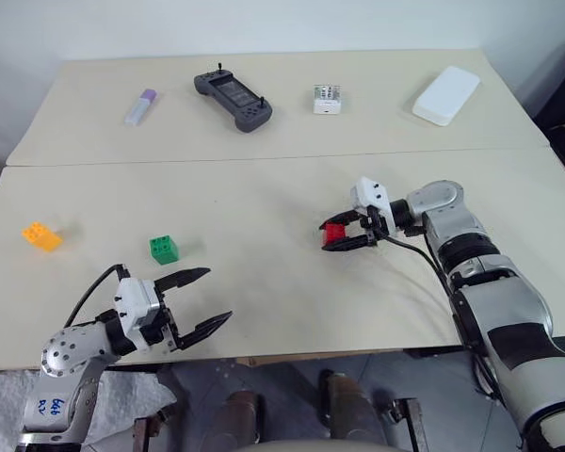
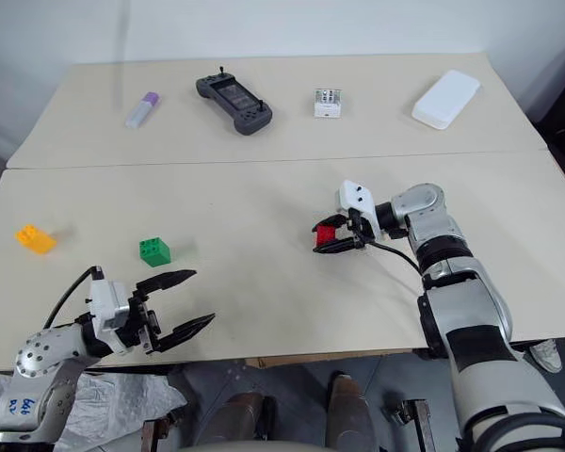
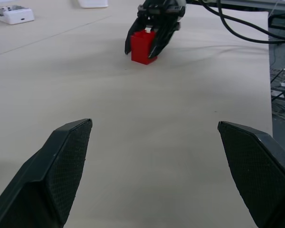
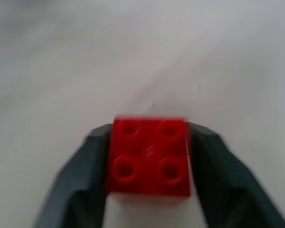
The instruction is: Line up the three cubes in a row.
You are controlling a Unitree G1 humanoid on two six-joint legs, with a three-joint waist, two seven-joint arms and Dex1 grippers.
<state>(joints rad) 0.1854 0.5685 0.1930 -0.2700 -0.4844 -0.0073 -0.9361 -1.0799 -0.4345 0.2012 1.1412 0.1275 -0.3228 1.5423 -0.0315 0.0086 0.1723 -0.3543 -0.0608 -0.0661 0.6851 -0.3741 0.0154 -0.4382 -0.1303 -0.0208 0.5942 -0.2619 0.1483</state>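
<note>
Two claws: right gripper [image 1: 344,235] fingers flank red cube [image 1: 334,233] on table [image 1: 264,198], touching both sides; left gripper [image 1: 200,301] spread wide, empty.

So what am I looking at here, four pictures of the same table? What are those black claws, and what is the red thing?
Yes, one table seen four ways. Two pictures come from cameras in a humanoid robot's head, looking down over its arms. The other two come from a camera on each wrist, looking along that arm's two black fingers.

Each pair of fingers is an end effector. The left end effector stands wide open, holding nothing. The right end effector has its fingers on either side of a red cube, a studded toy brick resting on the table.

A green cube and an orange-yellow cube lie apart on the robot's left. At the far edge lie a lilac-capped tube, a handheld controller, a small white box and a white case.
</note>
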